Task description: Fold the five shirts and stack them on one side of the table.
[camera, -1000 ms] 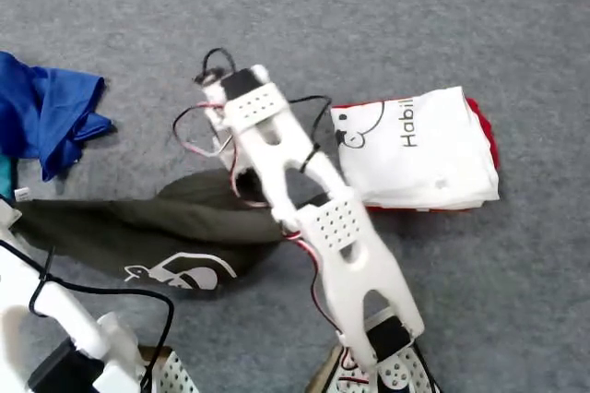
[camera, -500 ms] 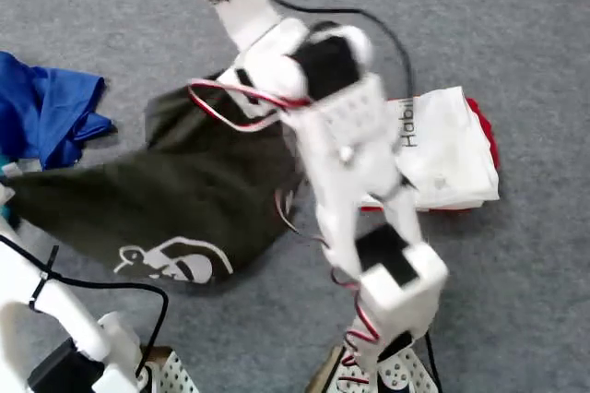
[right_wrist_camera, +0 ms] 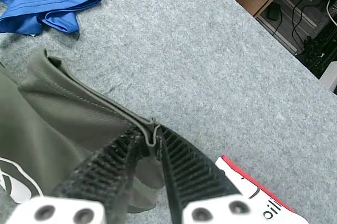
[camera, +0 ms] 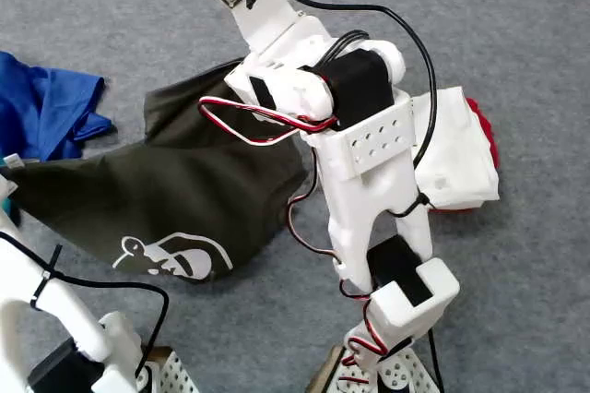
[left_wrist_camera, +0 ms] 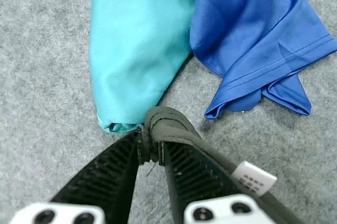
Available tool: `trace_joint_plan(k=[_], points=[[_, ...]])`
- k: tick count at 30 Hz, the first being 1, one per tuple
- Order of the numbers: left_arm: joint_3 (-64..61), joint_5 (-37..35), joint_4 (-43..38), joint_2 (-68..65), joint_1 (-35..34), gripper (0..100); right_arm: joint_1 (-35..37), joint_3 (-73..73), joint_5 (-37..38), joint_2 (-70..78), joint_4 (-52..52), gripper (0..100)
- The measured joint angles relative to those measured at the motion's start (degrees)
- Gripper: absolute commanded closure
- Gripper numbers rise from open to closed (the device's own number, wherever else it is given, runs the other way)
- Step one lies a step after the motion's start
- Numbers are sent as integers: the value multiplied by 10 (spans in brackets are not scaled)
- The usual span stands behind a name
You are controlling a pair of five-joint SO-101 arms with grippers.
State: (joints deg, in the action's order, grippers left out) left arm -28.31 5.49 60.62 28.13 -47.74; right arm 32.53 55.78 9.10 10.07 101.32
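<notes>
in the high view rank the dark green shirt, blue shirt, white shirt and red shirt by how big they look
1. dark green shirt
2. blue shirt and white shirt: alike, one cropped, one behind an arm
3. red shirt, only an edge

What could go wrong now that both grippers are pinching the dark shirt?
The left gripper and right gripper each clamp only a thin edge of the dark shirt, so it could slip free. The right arm hangs close over the folded white shirt, so a swing might knock it askew. The left grip sits beside the teal shirt and blue shirt, which may snag.
</notes>
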Motion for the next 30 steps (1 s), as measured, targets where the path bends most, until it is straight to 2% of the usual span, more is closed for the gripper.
trace_joint_plan(k=[20,30], points=[[0,0,0,0,-1,982,0,0,0,0,0,990],[0,0,0,0,-33,982,0,0,0,0,0,990]])
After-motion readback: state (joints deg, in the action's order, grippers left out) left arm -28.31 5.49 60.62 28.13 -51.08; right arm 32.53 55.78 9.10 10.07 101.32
